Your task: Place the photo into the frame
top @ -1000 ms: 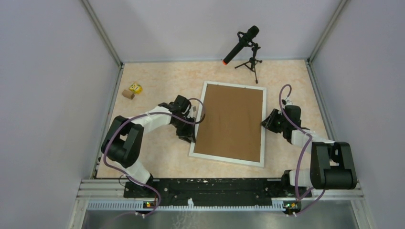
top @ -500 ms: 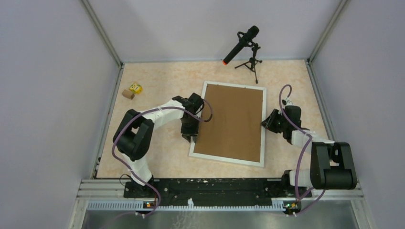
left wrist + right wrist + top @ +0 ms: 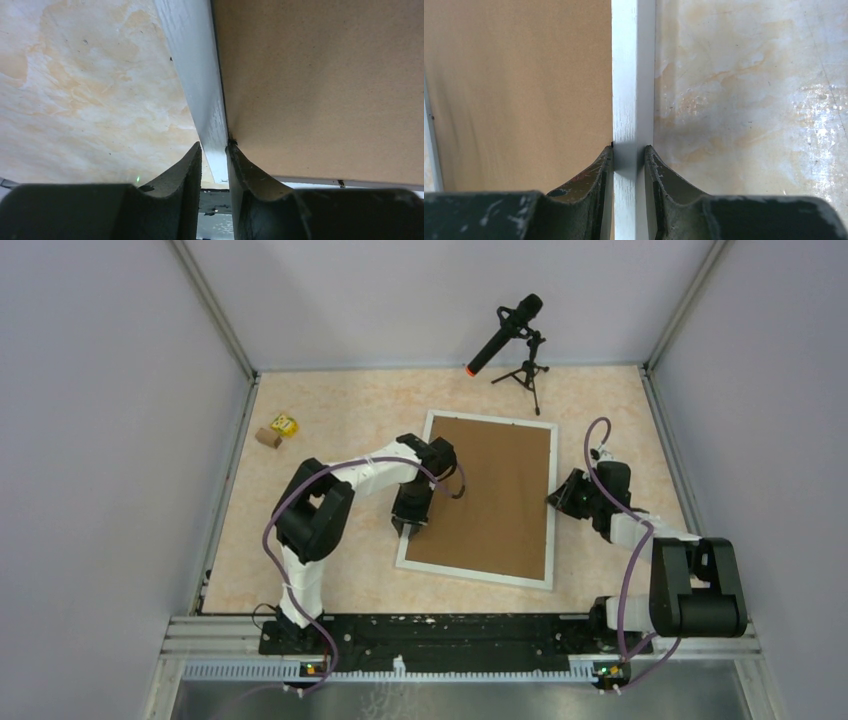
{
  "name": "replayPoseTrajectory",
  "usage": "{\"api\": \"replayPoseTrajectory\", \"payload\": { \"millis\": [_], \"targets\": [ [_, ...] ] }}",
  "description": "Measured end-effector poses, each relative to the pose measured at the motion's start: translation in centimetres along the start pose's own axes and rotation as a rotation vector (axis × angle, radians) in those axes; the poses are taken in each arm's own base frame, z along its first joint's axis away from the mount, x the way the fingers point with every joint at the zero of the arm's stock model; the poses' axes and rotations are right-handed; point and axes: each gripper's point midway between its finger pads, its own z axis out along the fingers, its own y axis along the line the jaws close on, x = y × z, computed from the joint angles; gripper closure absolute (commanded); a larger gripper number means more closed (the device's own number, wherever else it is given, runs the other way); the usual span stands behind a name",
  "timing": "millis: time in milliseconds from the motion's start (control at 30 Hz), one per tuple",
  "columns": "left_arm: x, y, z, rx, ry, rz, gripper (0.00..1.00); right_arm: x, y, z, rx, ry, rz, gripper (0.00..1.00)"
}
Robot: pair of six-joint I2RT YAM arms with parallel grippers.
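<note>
The frame (image 3: 475, 573), thin white moulding, lies flat on the table with a plain brown backing board (image 3: 490, 495) filling it. The photo is hidden. My left gripper (image 3: 410, 525) sits at the frame's left rail near the front corner. In the left wrist view this gripper (image 3: 214, 155) is shut on the white rail (image 3: 197, 75), one finger outside it and one on the board side (image 3: 320, 90). My right gripper (image 3: 556, 498) holds the right rail at mid-length. In the right wrist view this gripper (image 3: 629, 152) is shut on the moulding (image 3: 633, 75), with the board (image 3: 519, 90) to its left.
A black microphone (image 3: 510, 325) on a small tripod (image 3: 528, 375) stands just behind the frame's far edge. Two small blocks (image 3: 278, 428) lie near the left wall. Grey walls enclose the table on three sides.
The left arm has swung right, bringing its wrist over the board's left edge, and its gripper has turned in place on the rail. The right arm and the frame have not moved.
</note>
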Motion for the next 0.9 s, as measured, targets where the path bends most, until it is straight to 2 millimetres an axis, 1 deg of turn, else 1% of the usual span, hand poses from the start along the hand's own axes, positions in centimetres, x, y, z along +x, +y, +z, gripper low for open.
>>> {"api": "replayPoseTrajectory", "payload": {
  "millis": [100,200,400,533,633,700,733,800,867,900],
  "targets": [
    [0.0,-0.1,0.0,-0.029,0.014,0.022,0.67,0.0,0.0,0.0,0.000,0.000,-0.002,0.76],
    [0.0,-0.2,0.0,-0.082,0.034,0.058,0.60,0.0,0.0,0.0,-0.001,-0.001,-0.004,0.76],
    [-0.2,0.3,-0.3,-0.252,0.035,0.166,0.54,0.0,0.0,0.0,-0.004,-0.006,-0.005,0.74],
    [-0.5,0.6,-1.3,-0.299,-0.047,0.207,0.39,0.0,0.0,0.0,-0.003,-0.006,-0.004,0.70],
    [-0.7,0.9,-2.1,-0.249,-0.130,0.180,0.31,0.0,0.0,0.0,-0.002,-0.004,-0.002,0.61],
    [-2.1,-0.3,-2.9,-0.150,-0.231,0.134,0.27,0.4,0.0,0.0,-0.002,0.010,0.006,0.56],
    [-2.8,-1.0,-3.7,-0.090,-0.289,0.108,0.25,0.6,0.0,0.0,-0.001,0.019,0.008,0.53],
    [-3.4,-1.9,-5.8,0.015,-0.390,0.061,0.23,0.8,0.1,-0.2,0.002,0.040,0.014,0.51],
    [-2.7,-2.2,-8.0,0.121,-0.478,0.002,0.20,0.9,0.2,-0.3,0.014,0.064,0.014,0.51],
    [-1.7,-2.2,-8.8,0.181,-0.510,-0.034,0.19,1.0,0.2,-0.4,0.027,0.080,0.016,0.52]
  ]
}}
